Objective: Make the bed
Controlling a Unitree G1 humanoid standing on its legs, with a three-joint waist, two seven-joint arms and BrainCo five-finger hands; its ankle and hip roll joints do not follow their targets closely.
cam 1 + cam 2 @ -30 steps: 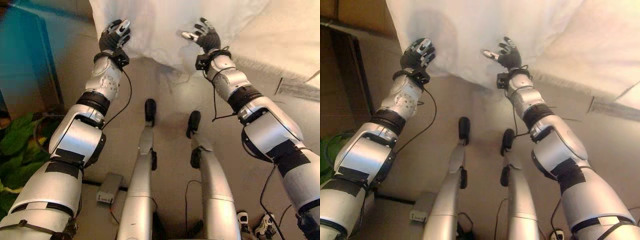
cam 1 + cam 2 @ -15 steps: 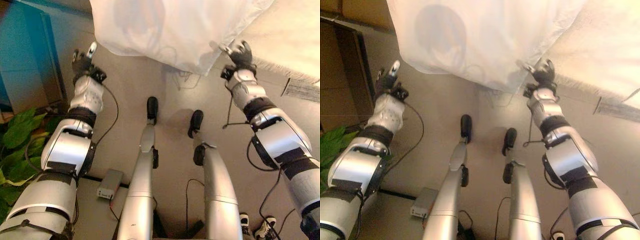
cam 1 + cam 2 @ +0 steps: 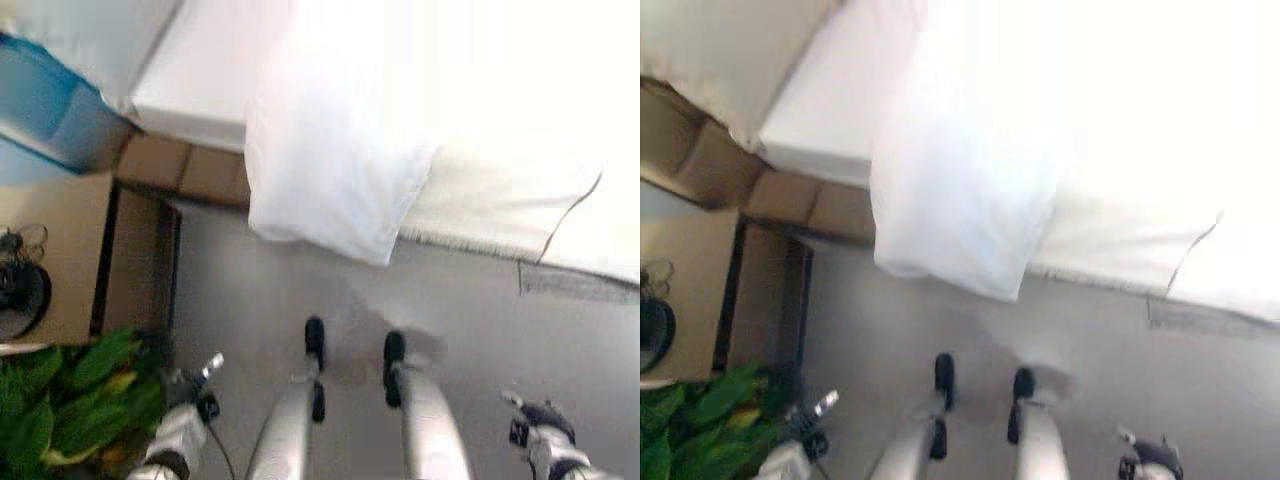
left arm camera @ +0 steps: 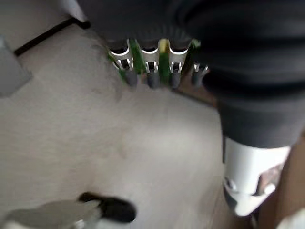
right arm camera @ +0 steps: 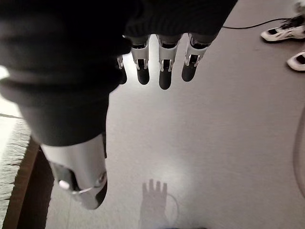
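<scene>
Both hands hang empty with relaxed fingers, left hand [image 3: 188, 388] lower left, right hand [image 3: 540, 418] lower right. White sheet [image 3: 330, 190] drapes off the bed [image 3: 500, 215] at upper centre; bed-making looks unfinished.

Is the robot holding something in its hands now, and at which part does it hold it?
Nothing is held. The left hand and the right hand hang with straight fingers over the floor, apart from the white cover.

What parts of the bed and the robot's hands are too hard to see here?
- Bed: its far side is washed out by glare and cut off by the eye views' upper edge.
- White sheet: its upper end fades into that glare.
- Left hand and right hand: small and blurred in the eye views.
</scene>
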